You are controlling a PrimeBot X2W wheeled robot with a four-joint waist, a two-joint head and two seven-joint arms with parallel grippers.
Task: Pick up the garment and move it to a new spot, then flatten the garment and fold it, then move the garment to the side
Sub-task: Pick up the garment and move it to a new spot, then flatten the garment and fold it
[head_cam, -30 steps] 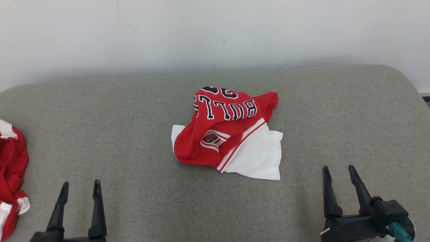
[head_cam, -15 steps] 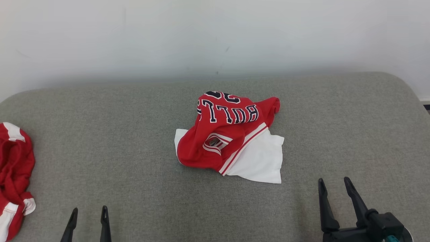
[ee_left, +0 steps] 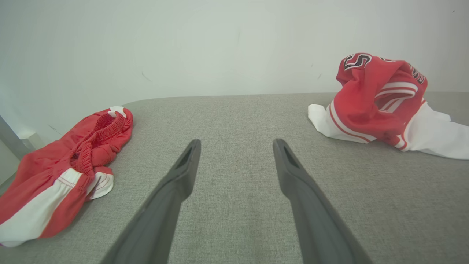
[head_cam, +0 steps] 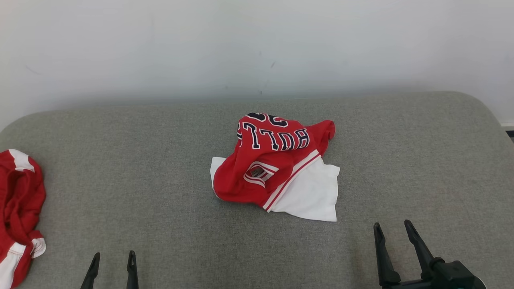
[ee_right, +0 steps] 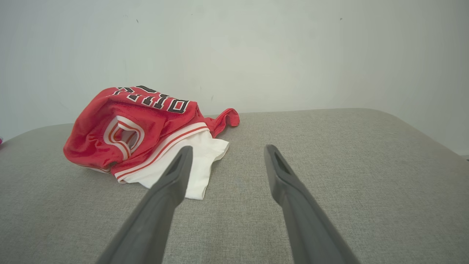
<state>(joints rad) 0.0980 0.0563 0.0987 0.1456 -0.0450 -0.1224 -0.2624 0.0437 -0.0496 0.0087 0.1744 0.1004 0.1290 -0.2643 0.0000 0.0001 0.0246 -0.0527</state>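
Note:
A crumpled red and white garment (head_cam: pixel 277 168) with dark lettering lies in a heap at the middle of the grey padded surface (head_cam: pixel 160 192). It also lies at the right of the left wrist view (ee_left: pixel 377 106) and at the left of the right wrist view (ee_right: pixel 143 128). My left gripper (head_cam: pixel 113 258) sits open at the lower left, well short of the garment, nothing between its fingers (ee_left: pixel 187 161). My right gripper (head_cam: pixel 392 229) is open at the lower right, just below and right of the white part. In the right wrist view its fingers (ee_right: pixel 274 161) are empty.
A second red and white piece of clothing (head_cam: pixel 18 212) lies bunched at the left edge of the surface, to the left of my left gripper (ee_left: pixel 62 168). A pale wall (head_cam: pixel 257 44) runs behind the surface. The surface's far right corner (head_cam: pixel 478 104) is rounded.
The head camera has tilted, so the whole scene sits lower in view. Both grippers now show less at the bottom edge, still open. The garment lies as before.

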